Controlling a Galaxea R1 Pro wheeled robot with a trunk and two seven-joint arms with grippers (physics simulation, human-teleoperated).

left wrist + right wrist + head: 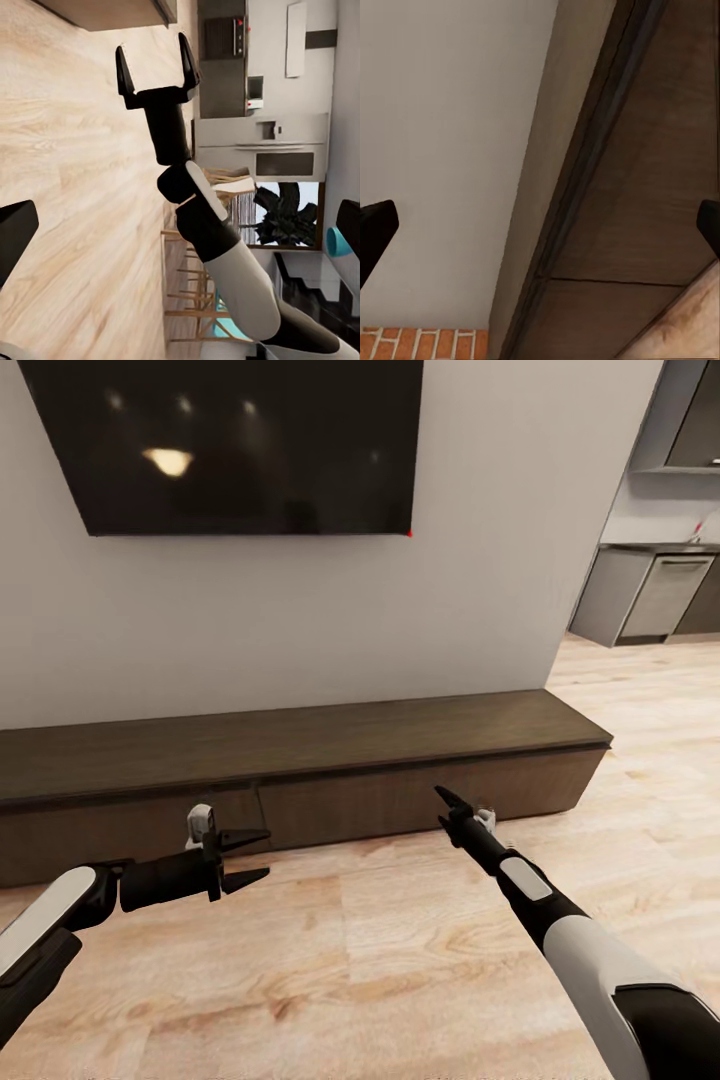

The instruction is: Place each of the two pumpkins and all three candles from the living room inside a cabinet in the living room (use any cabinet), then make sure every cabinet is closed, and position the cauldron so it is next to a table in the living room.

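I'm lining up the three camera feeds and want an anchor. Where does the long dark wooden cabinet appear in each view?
Head view: the cabinet runs along the wall under the TV, across the middle, drawer fronts shut.
Left wrist view: a corner of it sits at the top edge, beyond the right gripper, whose jaws stand apart.
Right wrist view: its top and front cover the right half.
Shared landmark: the pale wood floor.
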